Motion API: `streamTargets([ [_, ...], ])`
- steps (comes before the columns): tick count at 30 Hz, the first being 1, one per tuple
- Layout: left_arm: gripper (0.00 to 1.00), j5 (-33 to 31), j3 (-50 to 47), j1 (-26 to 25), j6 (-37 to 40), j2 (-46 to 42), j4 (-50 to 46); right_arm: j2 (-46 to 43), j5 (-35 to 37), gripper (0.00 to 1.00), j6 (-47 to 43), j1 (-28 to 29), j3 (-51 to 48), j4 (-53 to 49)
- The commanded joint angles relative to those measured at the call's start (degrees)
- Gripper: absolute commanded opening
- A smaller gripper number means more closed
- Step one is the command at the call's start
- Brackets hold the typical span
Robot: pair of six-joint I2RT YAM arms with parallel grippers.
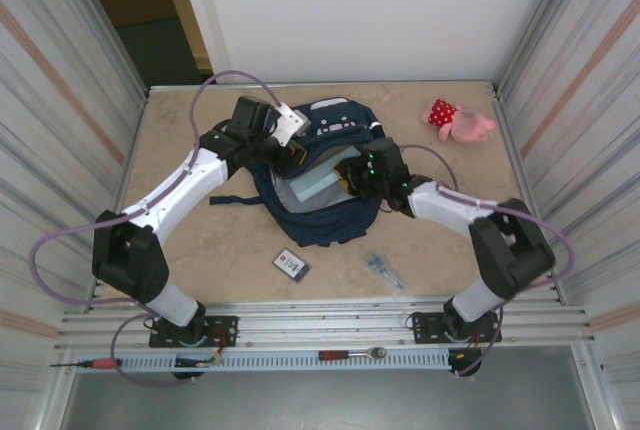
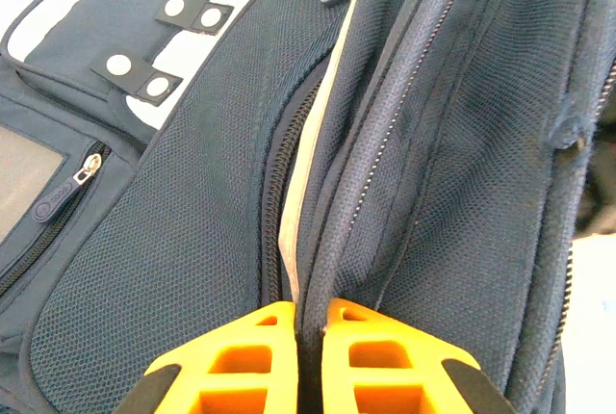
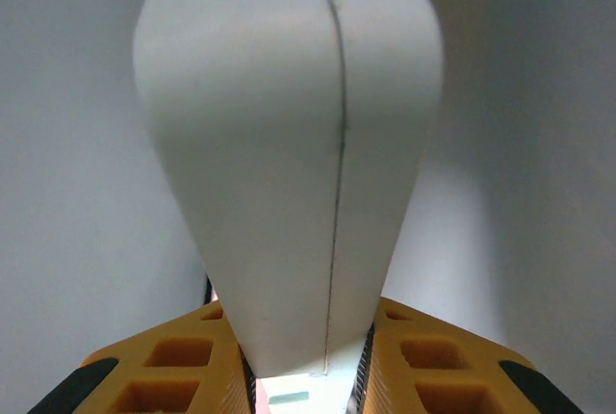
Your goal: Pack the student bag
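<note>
Pinching the zippered rim of the student bag (image 2: 192, 241): left gripper (image 2: 308, 356) clamped shut there, seemingly to keep the mouth open; right gripper (image 3: 304, 323) grips a white flat item (image 3: 279, 144), likely for loading.

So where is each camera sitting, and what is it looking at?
Top external: high behind the arms, looking down at the table, the student bag, the left arm and the right arm.
Left wrist: on the left arm, looking along the left pincer, which pinches the bag's zip edge.
Right wrist: on the right arm, looking past the right pincer at the pale flat thing it grips.
Shared: top external and left wrist both show the navy bag.
</note>
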Motion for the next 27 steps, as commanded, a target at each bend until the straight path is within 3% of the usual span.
streamTargets([
  [1,0.00,4.2,3.1,-0.2,-1.1,-3.1,4.0,7.3,2.0,0.16,0.7,-0.4,7.5,7.2],
  [4,0.00,4.3,3.1,-0.1,-1.2,-3.6,4.3,13.8,2.5,0.23,-0.3,-0.7,13.0,6.6],
  [8,0.00,4.2,2.9,-0.1,-1.1,-3.9,4.4,19.8,0.2,0.56,-2.1,-2.3,17.3,4.3],
  [11,0.00,3.8,2.4,0.0,-0.9,-3.8,4.3,18.5,-1.4,0.67,-3.9,-3.0,15.0,1.2],
  [21,0.00,1.3,-0.6,2.2,0.1,-3.8,3.0,-3.2,-2.8,0.73,-22.5,-4.5,5.6,-27.8],
  [27,0.00,1.4,-2.0,3.7,0.3,-4.7,2.9,-14.0,4.4,0.75,-41.2,-1.6,8.1,-62.0],
])
